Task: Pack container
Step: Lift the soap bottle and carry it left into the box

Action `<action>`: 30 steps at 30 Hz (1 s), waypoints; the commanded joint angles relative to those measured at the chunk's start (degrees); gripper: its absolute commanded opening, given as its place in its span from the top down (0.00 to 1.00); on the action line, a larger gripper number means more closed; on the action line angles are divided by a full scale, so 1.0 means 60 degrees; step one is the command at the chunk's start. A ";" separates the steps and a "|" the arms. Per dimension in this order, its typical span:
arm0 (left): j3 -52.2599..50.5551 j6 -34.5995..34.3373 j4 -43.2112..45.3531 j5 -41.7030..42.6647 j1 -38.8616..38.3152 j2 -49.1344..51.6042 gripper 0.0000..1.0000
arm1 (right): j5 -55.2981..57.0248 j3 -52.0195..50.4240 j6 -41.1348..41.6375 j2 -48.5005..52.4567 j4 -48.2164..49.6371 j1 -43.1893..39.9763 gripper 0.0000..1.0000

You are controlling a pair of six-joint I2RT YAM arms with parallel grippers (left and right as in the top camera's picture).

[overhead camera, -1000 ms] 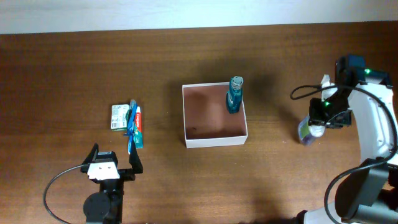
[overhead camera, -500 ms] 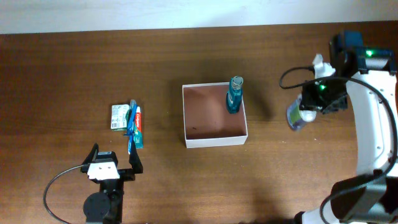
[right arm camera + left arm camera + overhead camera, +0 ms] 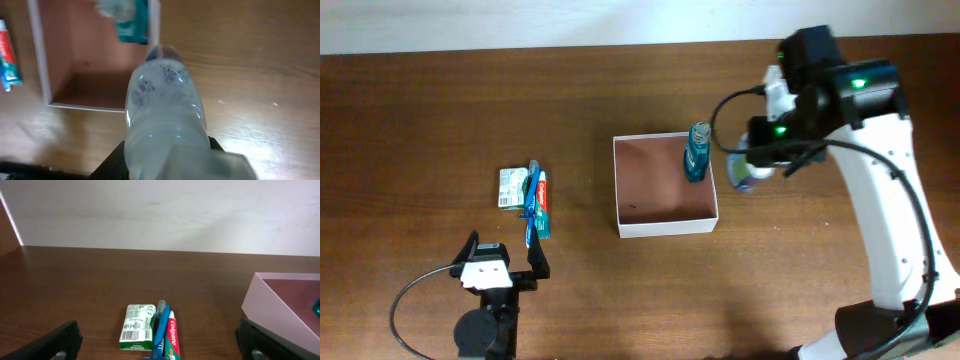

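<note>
**At the container's 2 o'clock corner: bringing a second bottle in**

Overhead view, with 12 o'clock at the counter's far edge. The container (image 3: pixel 666 227) sits at the middle of the counter (image 3: pixel 420 120), open side up. A teal bottle (image 3: pixel 696 152) stands upright inside it at the 1 o'clock corner, close against the wall. The right gripper (image 3: pixel 758 165) hangs just outside that same corner, its jaws closed narrowly on a clear bottle (image 3: pixel 162 110). In the wrist view the bottle's free end points toward the container and appears to lie about over the 3 o'clock wall.

The step in hand is judged to be carrying this bottle into the box. To do it well, the bottle should clear the thin white wall before any descent. It should then be steered toward 8 o'clock, over the bare reddish floor and well apart from the teal bottle, which a sideways brush could topple. Release is best left until the bottle rests on the floor.

The left gripper (image 3: pixel 503 250) sits at 7 o'clock, jaws wide and empty, near the toothpaste (image 3: pixel 540 208), toothbrush (image 3: pixel 529 195) and small green packet (image 3: pixel 511 187).
</note>
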 commanded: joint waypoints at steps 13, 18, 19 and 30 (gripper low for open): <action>-0.0073 -0.0055 0.0029 -0.0102 0.0018 -0.0084 0.01 | 0.0678 -0.0532 0.1417 -0.0117 0.0914 0.1960 0.68; -0.0073 -0.0055 0.0029 -0.0102 0.0018 -0.0084 0.01 | 0.0710 -0.1224 0.1639 -0.0109 0.1486 0.2204 0.68; -0.0073 -0.0055 0.0029 -0.0102 0.0018 -0.0084 0.00 | 0.0714 -0.1341 0.1639 -0.0109 0.1566 0.2211 0.68; -0.0073 -0.0055 0.0025 -0.0102 0.0018 -0.0084 0.01 | 0.0761 -0.2455 0.1719 -0.0098 0.2350 0.2211 0.68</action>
